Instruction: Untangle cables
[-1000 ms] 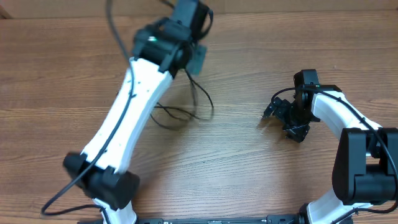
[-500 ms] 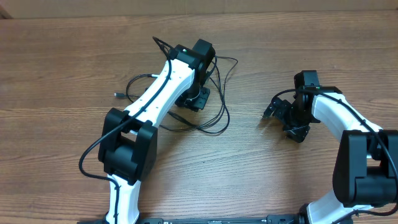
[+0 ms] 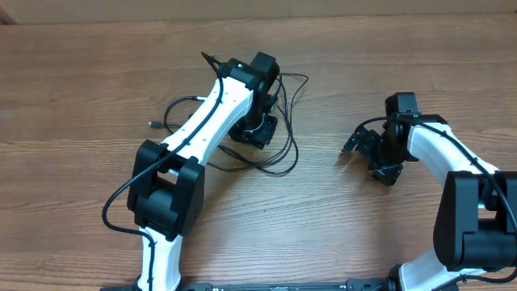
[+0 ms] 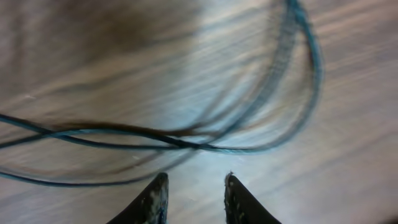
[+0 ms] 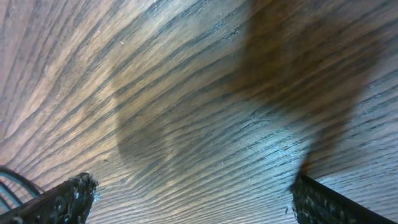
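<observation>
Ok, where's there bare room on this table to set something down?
Free: the strip between the cables and the right gripper, and the left side of the table beyond the cables. Crowded: around the left gripper, where the cables loop.

Loose cables (image 3: 292,153) lie on the surface (image 3: 73,89) left of centre — left gripper (image 3: 257,129) over them, right gripper (image 3: 361,145) well apart, rightward.

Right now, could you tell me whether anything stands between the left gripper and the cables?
Nothing visible does: only bare table separates the left gripper from the cables just ahead of it.
</observation>
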`<state>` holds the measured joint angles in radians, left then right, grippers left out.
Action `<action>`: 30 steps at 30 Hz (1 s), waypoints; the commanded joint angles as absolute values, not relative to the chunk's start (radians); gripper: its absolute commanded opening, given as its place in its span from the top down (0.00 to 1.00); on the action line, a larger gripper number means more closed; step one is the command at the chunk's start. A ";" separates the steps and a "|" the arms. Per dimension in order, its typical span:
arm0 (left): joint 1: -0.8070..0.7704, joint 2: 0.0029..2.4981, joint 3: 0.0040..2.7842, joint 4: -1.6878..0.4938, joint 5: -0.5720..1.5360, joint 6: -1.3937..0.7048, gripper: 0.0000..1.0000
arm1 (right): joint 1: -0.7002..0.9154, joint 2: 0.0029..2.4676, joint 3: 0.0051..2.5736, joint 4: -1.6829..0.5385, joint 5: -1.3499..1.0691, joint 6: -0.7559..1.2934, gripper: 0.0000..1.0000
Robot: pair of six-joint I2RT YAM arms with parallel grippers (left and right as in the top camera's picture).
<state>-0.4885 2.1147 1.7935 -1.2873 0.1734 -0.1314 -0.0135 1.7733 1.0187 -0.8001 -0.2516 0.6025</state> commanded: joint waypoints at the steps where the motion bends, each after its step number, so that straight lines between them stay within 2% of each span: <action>1: -0.495 2.075 1.808 -1.302 0.318 -0.138 0.68 | -0.007 1.815 0.968 -0.786 -0.317 0.602 0.00; 24: -0.654 2.075 1.808 -1.194 0.309 -0.166 0.64 | -0.007 1.815 0.968 -0.786 -0.316 0.602 0.00; 25: -0.656 2.075 1.808 -1.196 0.294 -0.165 0.60 | -0.007 1.815 0.968 -0.786 -0.316 0.602 0.00; 27: -0.658 2.075 1.808 -1.200 0.257 -0.170 0.45 | -0.007 1.815 0.968 -0.786 -0.316 0.602 0.00; 30: -0.658 2.075 1.807 -1.200 0.174 -0.228 0.41 | -0.007 1.815 0.968 -0.786 -0.316 0.602 0.00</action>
